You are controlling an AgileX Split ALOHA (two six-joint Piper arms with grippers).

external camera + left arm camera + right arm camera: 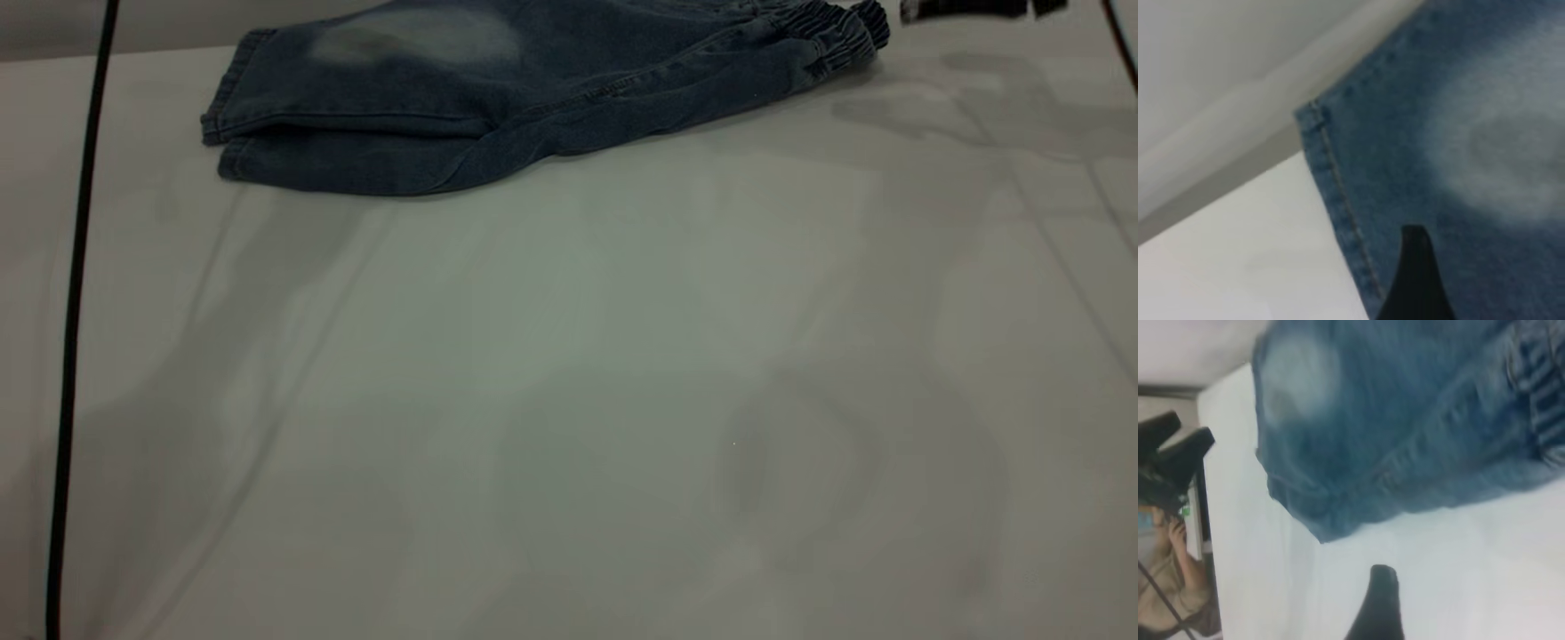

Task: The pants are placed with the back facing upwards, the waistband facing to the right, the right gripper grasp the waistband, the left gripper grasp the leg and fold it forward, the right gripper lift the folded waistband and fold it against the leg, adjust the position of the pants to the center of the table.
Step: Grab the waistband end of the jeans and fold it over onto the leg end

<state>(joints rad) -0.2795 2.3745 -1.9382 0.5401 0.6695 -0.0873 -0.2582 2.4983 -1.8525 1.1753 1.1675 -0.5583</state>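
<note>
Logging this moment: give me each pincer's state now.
Left pincer: over the pants; open.
Right pincer: over the table beside the pants; open or closed cannot be told.

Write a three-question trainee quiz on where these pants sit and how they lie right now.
1. True or false: the pants lie at the centre of the table.
2. Which end of the pants points to the exterior view's right: (a) the waistband, (b) the leg hems?
3. Fill in: the pants are folded so one leg lies ___ the other.

Key: 1. False, they lie near the far edge, left of centre. 2. (a). 3. on top of.
</note>
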